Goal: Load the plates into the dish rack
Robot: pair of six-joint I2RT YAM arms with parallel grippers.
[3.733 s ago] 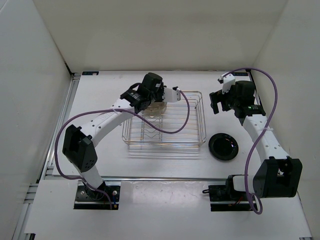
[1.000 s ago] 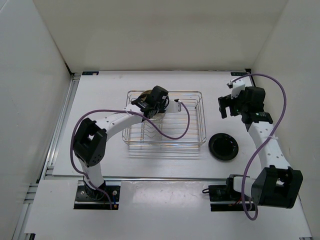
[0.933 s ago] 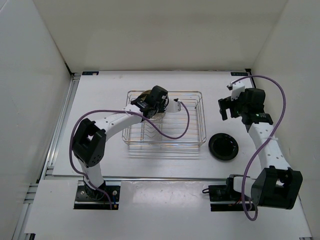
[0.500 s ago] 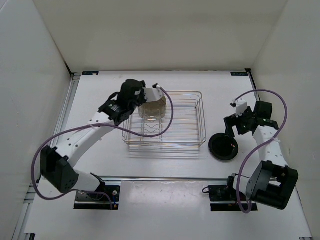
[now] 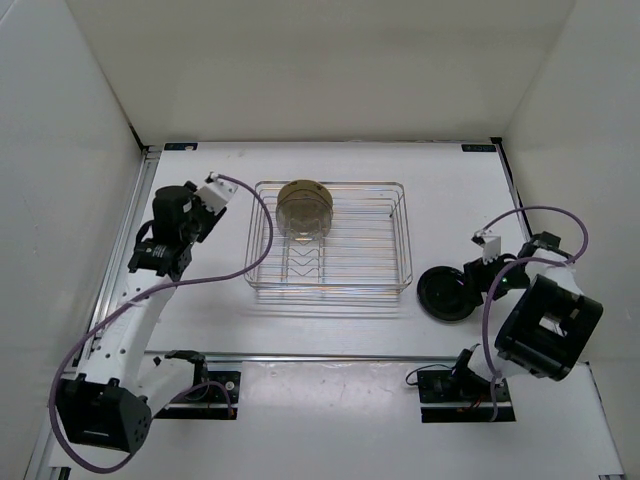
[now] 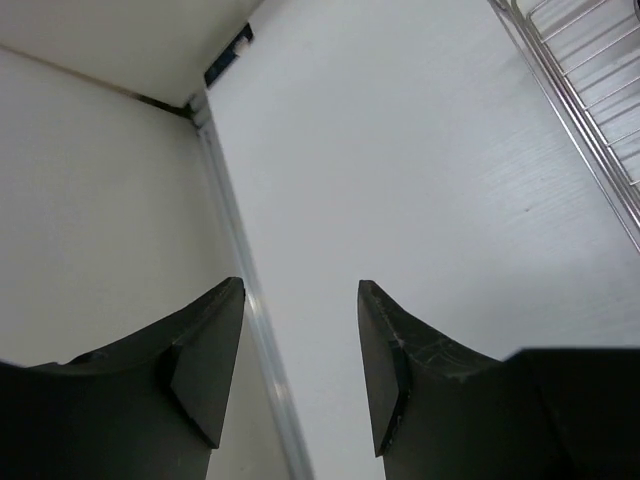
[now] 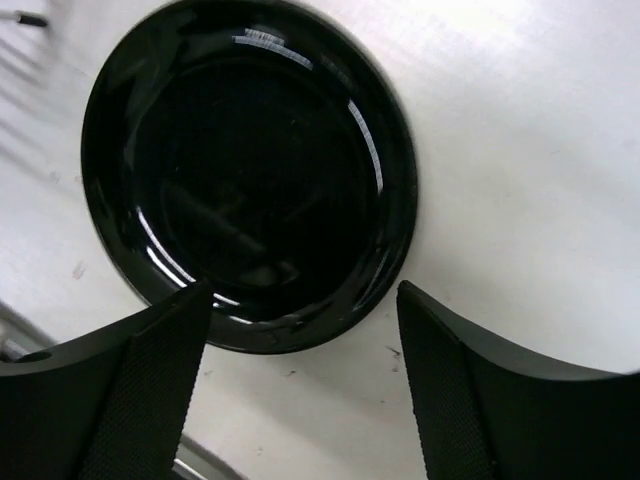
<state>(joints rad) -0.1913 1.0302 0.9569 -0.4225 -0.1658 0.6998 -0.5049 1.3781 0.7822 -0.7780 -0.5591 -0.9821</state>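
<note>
The chrome wire dish rack (image 5: pixel 385 262) stands mid-table. At its far left end a tan-yellow plate (image 5: pixel 300 192) stands on edge with a paler translucent plate (image 5: pixel 306 222) against it. A glossy black plate (image 5: pixel 445 293) lies flat on the table right of the rack and fills the right wrist view (image 7: pixel 250 170). My right gripper (image 5: pixel 478 277) is low at its right edge, open (image 7: pixel 300 292), with the plate's near rim between the fingers and no contact showing. My left gripper (image 5: pixel 172 205) is left of the rack, open and empty (image 6: pixel 300 288).
White walls close in the table on the left, back and right. A metal rail (image 6: pixel 262 340) runs along the table's left edge, just under the left fingers. The rack's far-left corner (image 6: pixel 590 95) shows at the right of the left wrist view.
The left gripper has let go of the plates in the rack, opened and pulled back to the left. The right arm has swung down to the black plate, its jaws narrowing a little.
</note>
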